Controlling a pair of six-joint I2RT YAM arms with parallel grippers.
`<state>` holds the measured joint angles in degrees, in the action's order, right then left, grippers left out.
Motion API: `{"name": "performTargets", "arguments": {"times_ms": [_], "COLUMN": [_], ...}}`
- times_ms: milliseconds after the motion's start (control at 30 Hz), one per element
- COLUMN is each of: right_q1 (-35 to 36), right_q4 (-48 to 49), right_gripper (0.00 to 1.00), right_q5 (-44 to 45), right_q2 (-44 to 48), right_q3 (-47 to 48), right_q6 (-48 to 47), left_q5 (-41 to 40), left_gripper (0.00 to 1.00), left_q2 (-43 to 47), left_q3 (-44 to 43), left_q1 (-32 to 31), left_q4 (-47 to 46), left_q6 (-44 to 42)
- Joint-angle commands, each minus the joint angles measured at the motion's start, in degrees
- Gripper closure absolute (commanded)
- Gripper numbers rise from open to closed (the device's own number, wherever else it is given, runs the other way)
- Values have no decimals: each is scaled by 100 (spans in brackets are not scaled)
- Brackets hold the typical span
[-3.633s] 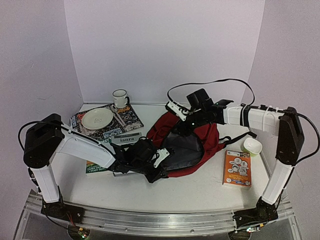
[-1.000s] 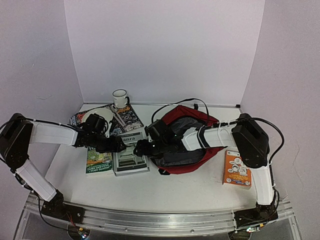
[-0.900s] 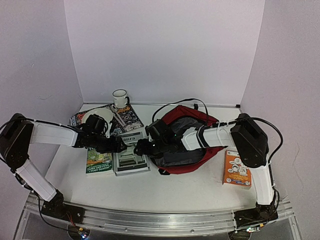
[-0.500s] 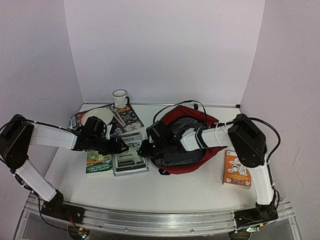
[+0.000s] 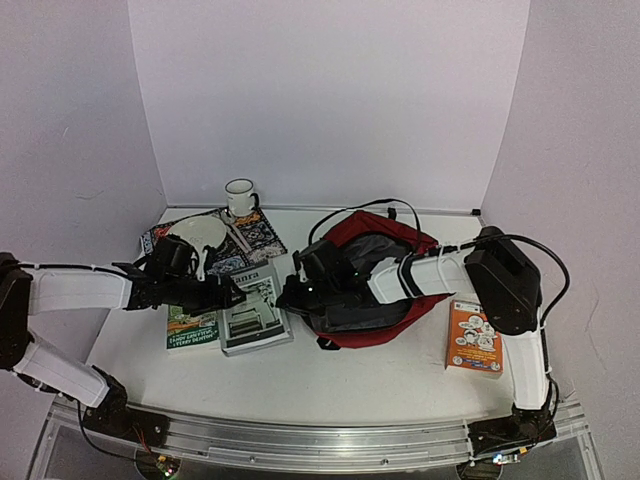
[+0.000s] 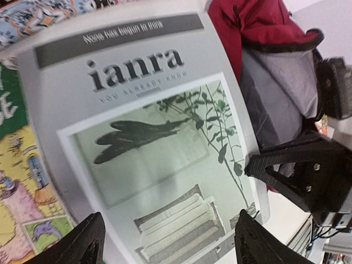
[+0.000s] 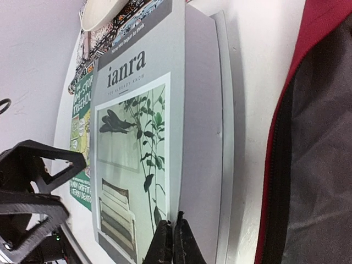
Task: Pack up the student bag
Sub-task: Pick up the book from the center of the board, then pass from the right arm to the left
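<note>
While left tool [image 6: 168, 236] gapes, right tool [image 7: 174, 236] pinches grey book [image 7: 137, 137], student bag [image 5: 360, 228] just beside.

"ianra" — grey book [image 6: 154, 154] cover

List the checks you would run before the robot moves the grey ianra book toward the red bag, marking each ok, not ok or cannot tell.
1. Left gripper open over the grey book: ok.
2. Right gripper shut at the book's edge: ok.
3. Book actually pinched: cannot tell.
4. Student bag mouth open, grey lining showing: ok.
5. Bag mouth unobstructed: not ok, the right arm lies across it.
</note>
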<state>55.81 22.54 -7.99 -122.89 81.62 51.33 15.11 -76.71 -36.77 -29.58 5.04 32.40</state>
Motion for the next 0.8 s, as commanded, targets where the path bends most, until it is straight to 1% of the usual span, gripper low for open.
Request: {"name": "performTargets", "arguments": {"times_ms": [0,133,233,367,467,600,767], "right_q1": [39,37,36,35,38,40,83], "right_q4": [502,1064,1553,1962,2338,3077,4030], "right_gripper": [100,100,100,100,100,100,100], "right_q5": [84,303,410,587,899,1222,1361], "right_q2": [759,1119,1345,1558,1707,1779,1651], "right_q3": [-333,-787,-1109,-1392,-1715,-2155,-2385], "right_q6": [195,500,711,912,1118,1480,1810], "left_q5": [-343,-251,49,604,880,917,956], "left_gripper": [15,12,11,11,10,9,7], "left_q2": [687,952,1044,1070,1135,1465,1679], "left_q3": [109,320,590,1021,1309,1507,1731], "left_q1": [117,218,275,320,318,321,315], "left_q4": [66,-112,-429,-1221,-1768,-2127,-2627], "left_q6": [419,782,1109,1747,2132,2464,3013]}}
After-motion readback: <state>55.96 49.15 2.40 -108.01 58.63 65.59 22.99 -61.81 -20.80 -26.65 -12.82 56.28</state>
